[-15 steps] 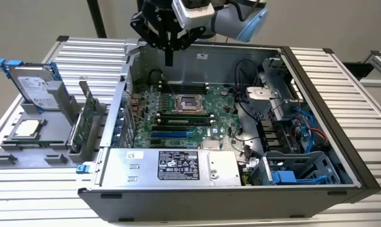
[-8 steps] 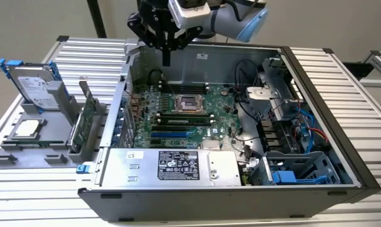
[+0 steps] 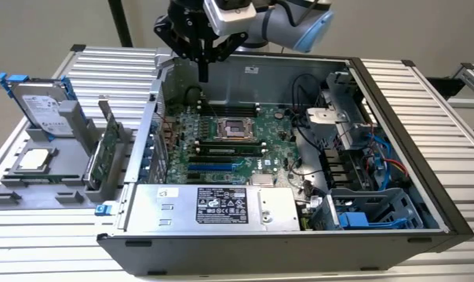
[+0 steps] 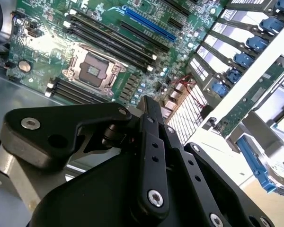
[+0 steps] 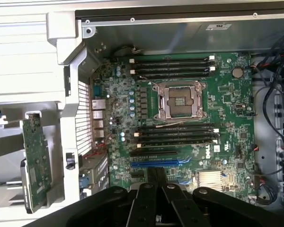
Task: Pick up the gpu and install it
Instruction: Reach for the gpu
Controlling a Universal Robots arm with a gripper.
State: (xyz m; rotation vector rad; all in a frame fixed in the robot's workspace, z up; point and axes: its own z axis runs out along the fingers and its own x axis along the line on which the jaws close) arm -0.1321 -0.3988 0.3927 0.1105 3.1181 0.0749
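The gripper (image 3: 204,77) hangs above the open computer case (image 3: 394,147), over its far edge toward the exterior view's left. Its two black fingers (image 5: 156,172) are pressed together with nothing between them, and it is empty and clear of everything. Directly beneath it inside the case lies the green motherboard (image 3: 221,150), and both wrist views look down past the closed tips onto the bare processor socket (image 5: 178,100) and the long black slots around it. Outside the case, just beside its wall on the exterior view's left, the gpu (image 3: 103,150) stands upright on its edge in a grey holder (image 3: 56,176), green circuit board showing, well apart from the gripper. The hard drive (image 3: 41,108) with blue rails leans in the same holder, farther out from the case. Along the case's near side sits the silver power supply (image 3: 213,205).
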